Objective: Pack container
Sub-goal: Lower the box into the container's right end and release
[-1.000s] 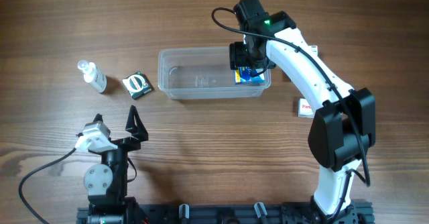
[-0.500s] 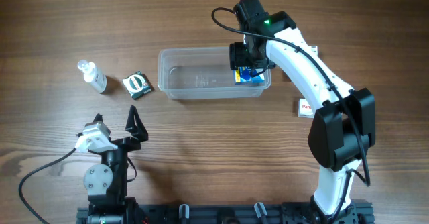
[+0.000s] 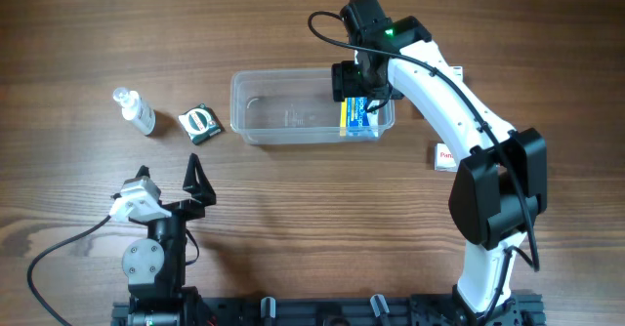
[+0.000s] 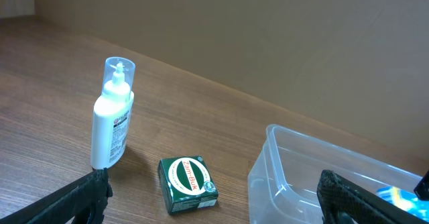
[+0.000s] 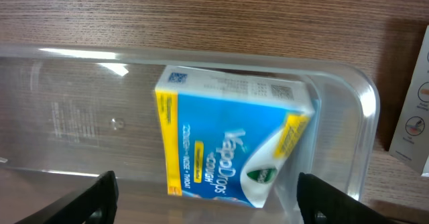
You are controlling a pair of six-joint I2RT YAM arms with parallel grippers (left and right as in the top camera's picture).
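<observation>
Container [image 3: 266, 111]: clear rigid plastic tub, rounded corners, mid-way across woodgrain table [image 3: 312, 209]. Glossy blue-yellow cardboard box [image 3: 358, 117] lies flat at its right end. Right gripper [image 5: 209, 190] above box, fingers apart. Left gripper [image 3: 171, 178] fingers apart, empty.

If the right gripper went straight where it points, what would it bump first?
Probably the blue VapoDrops box lying in the container, straight ahead of the open right gripper; depth is hard to judge.
</observation>
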